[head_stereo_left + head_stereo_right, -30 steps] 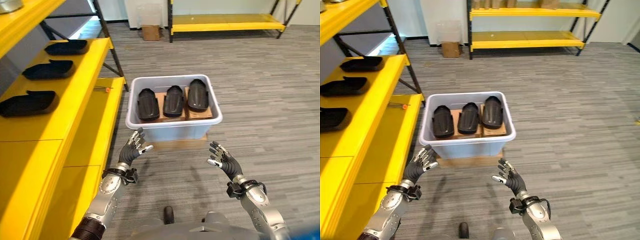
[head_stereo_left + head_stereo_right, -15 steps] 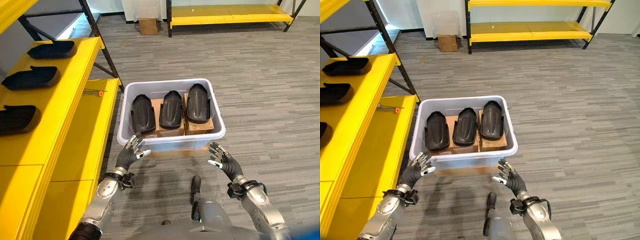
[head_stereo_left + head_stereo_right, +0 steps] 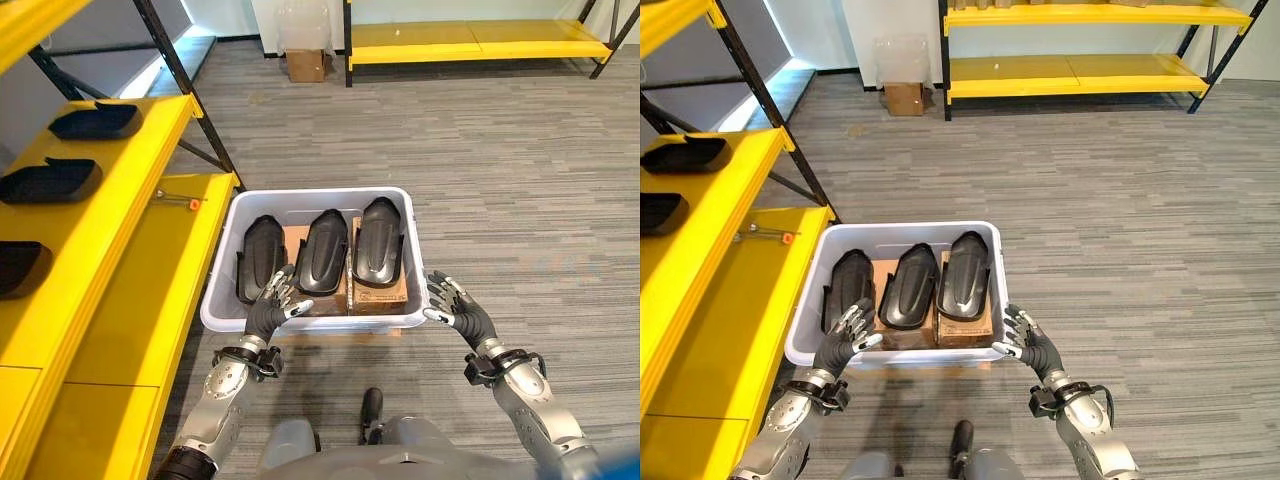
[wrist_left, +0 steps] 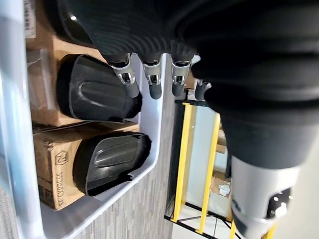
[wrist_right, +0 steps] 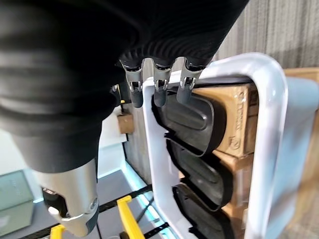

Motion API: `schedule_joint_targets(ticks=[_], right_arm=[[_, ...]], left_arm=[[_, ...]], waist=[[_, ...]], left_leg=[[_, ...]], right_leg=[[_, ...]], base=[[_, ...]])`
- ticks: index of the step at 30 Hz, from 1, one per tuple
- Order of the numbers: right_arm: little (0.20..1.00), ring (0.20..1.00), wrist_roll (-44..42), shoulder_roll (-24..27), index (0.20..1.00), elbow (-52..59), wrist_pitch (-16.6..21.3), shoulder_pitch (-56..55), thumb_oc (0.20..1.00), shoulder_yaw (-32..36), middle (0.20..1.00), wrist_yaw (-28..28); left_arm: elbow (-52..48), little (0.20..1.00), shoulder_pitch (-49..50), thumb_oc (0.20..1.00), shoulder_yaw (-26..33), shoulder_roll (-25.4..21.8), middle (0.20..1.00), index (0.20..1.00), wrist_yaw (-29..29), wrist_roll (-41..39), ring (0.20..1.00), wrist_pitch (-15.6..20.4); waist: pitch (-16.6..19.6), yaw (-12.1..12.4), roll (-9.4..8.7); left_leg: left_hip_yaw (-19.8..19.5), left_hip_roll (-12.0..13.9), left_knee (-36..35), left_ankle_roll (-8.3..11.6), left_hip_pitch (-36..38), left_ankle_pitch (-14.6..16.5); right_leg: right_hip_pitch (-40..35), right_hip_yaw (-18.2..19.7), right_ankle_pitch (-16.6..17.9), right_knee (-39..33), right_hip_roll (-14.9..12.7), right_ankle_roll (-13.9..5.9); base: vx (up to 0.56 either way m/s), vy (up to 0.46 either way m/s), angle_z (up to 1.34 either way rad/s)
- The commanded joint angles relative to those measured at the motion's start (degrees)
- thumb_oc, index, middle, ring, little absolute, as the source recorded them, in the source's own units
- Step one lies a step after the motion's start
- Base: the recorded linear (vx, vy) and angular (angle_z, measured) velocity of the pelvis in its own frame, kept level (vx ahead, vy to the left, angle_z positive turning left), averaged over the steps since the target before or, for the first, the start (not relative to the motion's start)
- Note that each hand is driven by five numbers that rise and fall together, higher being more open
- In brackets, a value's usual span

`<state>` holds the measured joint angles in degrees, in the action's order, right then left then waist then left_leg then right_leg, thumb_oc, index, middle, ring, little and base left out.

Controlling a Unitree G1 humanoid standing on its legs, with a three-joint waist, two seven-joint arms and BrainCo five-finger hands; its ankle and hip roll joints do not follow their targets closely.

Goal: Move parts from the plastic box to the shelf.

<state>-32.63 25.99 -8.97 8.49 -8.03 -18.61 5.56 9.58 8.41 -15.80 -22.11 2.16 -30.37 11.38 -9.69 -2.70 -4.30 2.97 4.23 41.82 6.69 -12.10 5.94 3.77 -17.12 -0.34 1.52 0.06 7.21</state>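
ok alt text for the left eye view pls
Both hands, left and right, are open at the near rim of a white box holding three black parts on cardboard. A yellow shelf with more black parts stands on the left.

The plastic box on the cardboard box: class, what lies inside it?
Inside the plastic box lie three black parts side by side, resting on cardboard boxes. The parts and cardboard cover the box's bottom, so anything beneath them cannot be seen.

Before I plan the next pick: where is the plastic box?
In the left eye view the plastic box sits on a cardboard box directly ahead, beside the yellow shelf on the robot's left.
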Motion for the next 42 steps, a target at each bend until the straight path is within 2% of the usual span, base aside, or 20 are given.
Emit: schedule_joint_targets(ticks=[1, 2, 3, 4, 5, 6, 7, 9, 14, 17, 24, 29, 33, 42], right_arm=[[1.0, 1.0, -1.27, 1.59, 1.0, 2.64, 3.61, -0.54, 1.0, 0.97, 1.0, -0.87], [1.0, 1.0, -1.27, 1.57, 1.0, 2.65, 3.6, -0.52, 1.0, 0.98, 1.0, -0.88], [1.0, 1.0, -1.92, 1.56, 1.0, 2.4, 4.17, 0.2, 1.0, 1.47, 1.0, -1.62], [1.0, 1.0, -1.68, 1.99, 1.0, 2.49, 4.64, 0.36, 1.0, 1.81, 1.0, -1.95], [1.0, 1.0, -1.41, 2.4, 1.0, 2.75, 4.65, 0.32, 1.0, 2.2, 1.0, -2.16], [1.0, 1.0, -1.17, 2.44, 1.0, 2.77, 4.47, 0.54, 1.0, 2.45, 1.0, -2.04], [1.0, 1.0, -0.87, 2.28, 1.0, 2.9, 4.6, 0.78, 1.0, 2.47, 1.0, -1.92], [1.0, 1.0, -0.31, 2.21, 1.0, 3.23, 4.41, 0.84, 1.0, 2.68, 1.0, -1.55], [1.0, 1.0, 1.49, 1.71, 1.0, 4.44, 4.39, 1.7, 1.0, 4.02, 1.0, -2.37], [1.0, 1.0, 3.21, 2.24, 1.0, 6.03, 5.33, 2.55, 1.0, 5.54, 1.0, -3.57], [1.0, 1.0, 6.53, 3.03, 1.0, 7.66, 7.64, 8.85, 1.0, 7.2, 1.0, -7.29], [1.0, 1.0, 3.1, 2.81, 1.0, 4.96, 7.59, 21.36, 1.0, 3.24, 1.0, -11.34], [1.0, 1.0, 7.53, 2.51, 1.0, 2.11, 7.9, 30.07, 1.0, 1.9, 1.0, -16.77], [1.0, 1.0, 9.6, 1.45, 1.0, -8.93, 8.1, 41.95, 1.0, 2.01, 1.0, -24.81]], left_arm=[[-4.73, 1.0, 0.97, 1.0, 1.01, -2.64, 1.0, 1.0, -0.07, -1.18, 1.0, 1.84], [-4.72, 1.0, 0.95, 1.0, 1.0, -2.66, 1.0, 1.0, -0.07, -1.18, 1.0, 1.84], [-4.54, 1.0, 0.43, 1.0, 0.85, -2.73, 1.0, 1.0, -1.01, -1.05, 1.0, 2.08], [-4.52, 1.0, 0.05, 1.0, 0.66, -2.74, 1.0, 1.0, -1.26, -0.92, 1.0, 2.24], [-4.59, 1.0, -0.11, 1.0, 0.59, -2.64, 1.0, 1.0, -1.34, -1.1, 1.0, 2.28], [-4.38, 1.0, -0.11, 1.0, 0.64, -2.49, 1.0, 1.0, -0.63, -1.52, 1.0, 2.2], [-4.25, 1.0, 0.0, 1.0, 0.55, -2.54, 1.0, 1.0, -0.34, -1.4, 1.0, 2.35], [-4.28, 1.0, -0.28, 1.0, 0.42, -2.91, 1.0, 1.0, 0.27, -1.85, 1.0, 2.52], [-4.67, 1.0, -2.58, 1.0, 0.25, -5.52, 1.0, 1.0, 0.66, -0.39, 1.0, 3.06], [-5.0, 1.0, -3.62, 1.0, 0.19, -5.95, 1.0, 1.0, 0.47, -0.61, 1.0, 3.54], [-5.91, 1.0, -8.57, 1.0, -0.68, -6.01, 1.0, 1.0, -0.71, -0.9, 1.0, 5.08], [-7.19, 1.0, -15.32, 1.0, -2.72, -5.32, 1.0, 1.0, -4.31, -1.97, 1.0, 6.04], [-7.7, 1.0, -19.92, 1.0, -3.46, -4.32, 1.0, 1.0, -7.13, -2.39, 1.0, 7.18], [-7.39, 1.0, -25.54, 1.0, -4.38, -3.44, 1.0, 1.0, -11.04, -2.2, 1.0, 8.76]], waist=[[-0.21, 0.41, 0.25], [-0.13, 0.44, 0.08], [-0.5, 0.74, 1.2], [-0.64, 0.33, 2.08], [-0.77, -0.01, 2.62], [-0.87, -0.06, 3.13], [-0.86, 0.14, 3.7], [-0.91, -0.38, 4.23], [-2.09, -0.82, 3.42], [-2.34, -0.87, 2.81], [-3.63, -0.66, 1.53], [-7.16, 0.36, 0.77], [-9.4, 0.98, 1.11], [-13.29, 2.04, 2.32]], left_leg=[[4.79, 8.05, -26.59, -2.85, 10.41, -6.81], [4.91, 7.83, -27.16, -2.9, 10.56, -7.24], [1.96, 12.01, -38.04, -2.23, 9.6, -11.78], [2.03, 13.67, -42.39, -1.13, 8.7, -14.74], [2.65, 14.21, -42.65, -0.48, 8.96, -16.0], [2.55, 13.49, -41.99, -0.74, 10.01, -13.29], [1.88, 12.44, -42.49, -0.84, 10.42, -11.88], [3.73, 10.84, -42.09, -0.81, 10.28, -10.12], [6.17, 6.75, -38.83, -1.87, 9.23, -5.83], [6.76, 5.88, -38.18, -2.09, 8.54, -4.95], [7.5, 5.41, -37.76, -2.16, 6.13, -4.88], [7.39, 6.14, -37.12, -1.64, 2.02, -6.07], [7.25, 6.51, -37.22, -0.98, -0.35, -7.31], [7.45, 6.82, -38.0, -0.57, -3.56, -8.81]], right_leg=[[-0.62, 2.41, -1.25, 3.94, -5.54, -9.96], [-0.51, 2.47, -1.15, 3.89, -5.71, -9.96], [1.24, 3.56, -2.46, 6.46, -6.31, -10.82], [1.96, 3.72, -3.21, 7.65, -6.98, -11.31], [2.84, 3.7, -3.38, 8.98, -7.7, -11.59], [3.42, 4.21, -3.81, 10.21, -8.16, -12.01], [3.84, 4.93, -3.32, 10.67, -8.74, -12.6], [4.1, 5.09, -1.77, 10.58, -10.8, -13.44], [2.46, 6.08, 1.42, 6.97, -14.89, -15.89], [1.82, 5.61, 2.81, 4.49, -16.04, -16.55], [3.34, 5.53, 5.11, 1.88, -16.65, -17.21], [8.17, 5.84, 6.06, 3.0, -16.34, -17.21], [11.0, 5.71, 6.58, 3.66, -15.81, -17.28], [15.72, 6.14, 7.47, 4.54, -15.74, -17.34]], base=[[0.09, 0.107, 0.15], [0.04, 0.223, 0.09], [0.03, 0.27, -0.07], [0.05, 0.343, -0.1], [0.07, 0.28, -0.09], [0.08, 0.29, -0.14], [0.08, 0.329, -0.32], [0.09, 0.317, -0.3], [0.06, 0.29, 0.07], [0.04, 0.152, -0.08], [-0.01, 0.042, -0.03], [-0.11, -0.037, -0.07], [-0.05, -0.037, -0.02], [-0.02, -0.017, -0.02]])
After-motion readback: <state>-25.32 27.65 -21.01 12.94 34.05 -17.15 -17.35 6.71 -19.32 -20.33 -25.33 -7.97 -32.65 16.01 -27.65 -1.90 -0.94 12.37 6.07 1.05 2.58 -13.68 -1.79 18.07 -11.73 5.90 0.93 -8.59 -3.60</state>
